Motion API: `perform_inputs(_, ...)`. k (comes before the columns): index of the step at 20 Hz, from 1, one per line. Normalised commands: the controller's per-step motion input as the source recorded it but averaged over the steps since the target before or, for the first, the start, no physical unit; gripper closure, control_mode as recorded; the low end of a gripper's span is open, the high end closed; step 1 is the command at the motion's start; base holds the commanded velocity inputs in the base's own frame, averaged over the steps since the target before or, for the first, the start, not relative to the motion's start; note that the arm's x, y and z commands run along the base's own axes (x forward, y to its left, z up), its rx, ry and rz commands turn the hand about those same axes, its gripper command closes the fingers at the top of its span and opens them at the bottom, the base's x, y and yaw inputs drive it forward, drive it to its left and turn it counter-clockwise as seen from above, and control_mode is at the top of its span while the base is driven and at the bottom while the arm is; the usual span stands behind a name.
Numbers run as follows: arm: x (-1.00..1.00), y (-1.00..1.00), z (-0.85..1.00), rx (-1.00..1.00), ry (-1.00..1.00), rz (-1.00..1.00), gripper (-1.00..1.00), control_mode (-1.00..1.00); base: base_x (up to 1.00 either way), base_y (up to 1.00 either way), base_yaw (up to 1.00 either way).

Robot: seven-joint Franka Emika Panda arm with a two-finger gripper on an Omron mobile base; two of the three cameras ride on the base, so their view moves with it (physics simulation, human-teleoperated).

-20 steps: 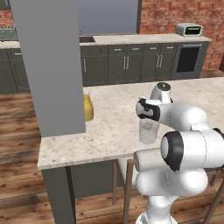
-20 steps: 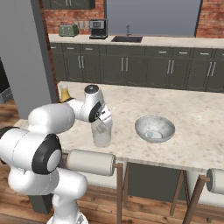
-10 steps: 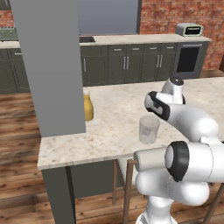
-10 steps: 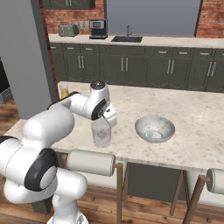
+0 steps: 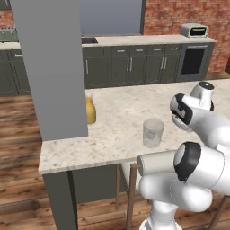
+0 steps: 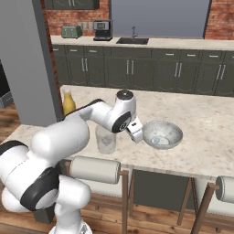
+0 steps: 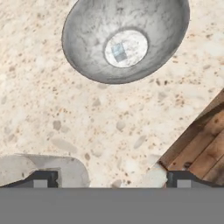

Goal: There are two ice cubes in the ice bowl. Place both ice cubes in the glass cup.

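Observation:
The ice bowl lies on the speckled counter near the top of the hand view, with one small whitish ice cube on its flat bottom. My gripper hangs above the counter between bowl and glass cup, open, nothing between its fingertips. From the right base, the gripper sits just left of the ice bowl, which holds the ice cube. The glass cup stands left of the hand; a faint pale patch shows inside it, too unclear to name. The glass cup also stands free of the arm.
A yellow-orange jug stands at the counter's left end beside a wide grey pillar. The counter's front edge and the wooden floor lie close to the right fingertip. Stools are tucked under the counter front.
The hand has swung away from above the glass cup toward the ice bowl, leaving the cup uncovered. Cup, bowl and jug stay in place.

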Motion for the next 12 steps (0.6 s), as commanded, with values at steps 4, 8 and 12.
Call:
perform_inputs(4, 0.12, -0.89, 0.03, 0.01, 0.15, 0.0, -1.0, -1.0, 0.0, 0.0, 0.0)
perform_inputs(8, 0.38, -0.47, 0.06, 0.06, 0.05, 0.0, -1.0, -1.0, 0.0, 0.0, 0.0)
perform_inputs(12, 0.45, -0.15, 0.0, 0.0, 0.07, 0.0, -1.0, -1.0, 0.0, 0.0, 0.0)
